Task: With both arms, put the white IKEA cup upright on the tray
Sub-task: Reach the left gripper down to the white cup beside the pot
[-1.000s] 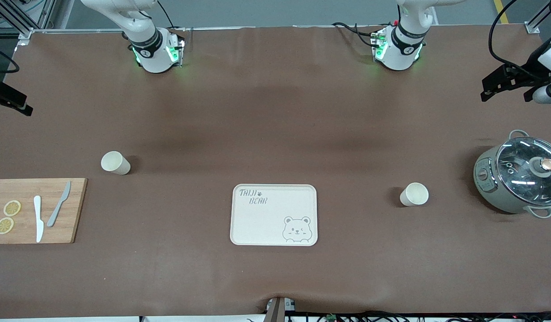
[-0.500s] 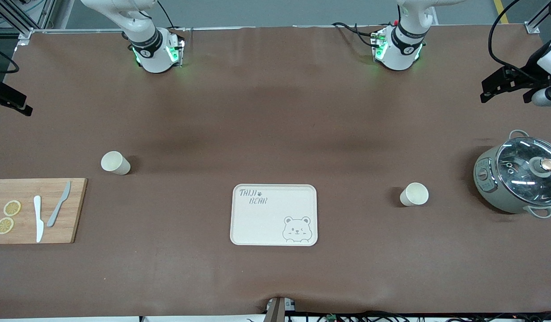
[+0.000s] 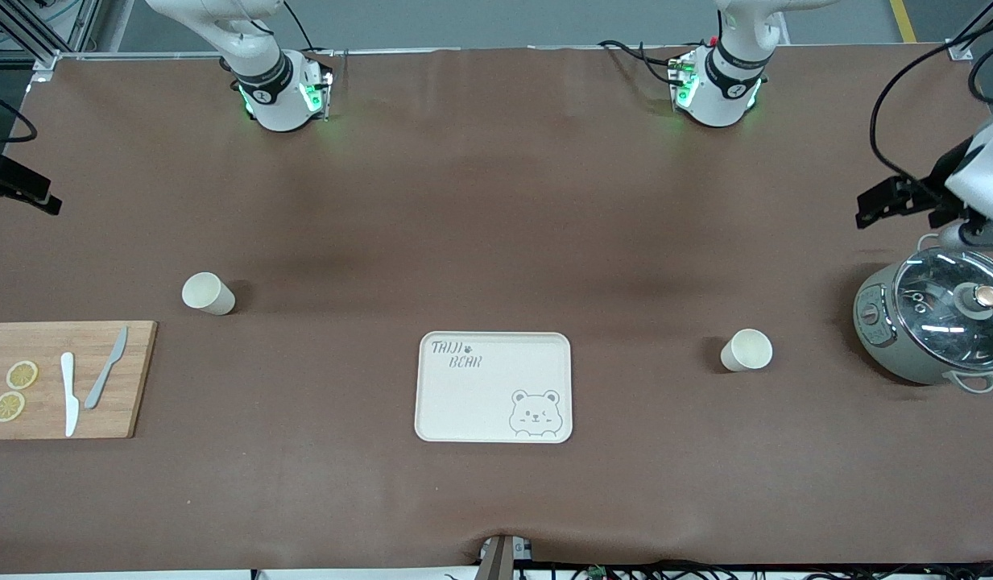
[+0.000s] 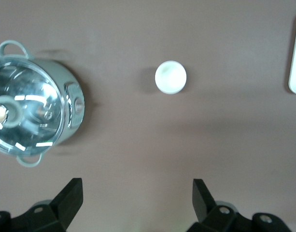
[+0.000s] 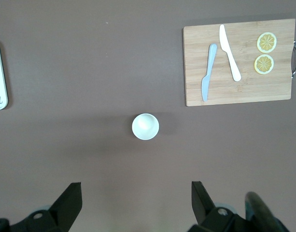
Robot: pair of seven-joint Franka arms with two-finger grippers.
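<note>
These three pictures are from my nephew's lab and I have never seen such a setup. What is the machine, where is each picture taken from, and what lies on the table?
Two white robot arms stand at a brown table. The wide picture looks down from across it; the other two come from cameras on each arm's wrist. The left pincer hangs open over the table beside a grey pot, with one white cup nearby. The right pincer hangs open above the other cup, near a wooden board with two knives and lemon slices. The cream tray lies between the cups. Nothing is held.
</note>
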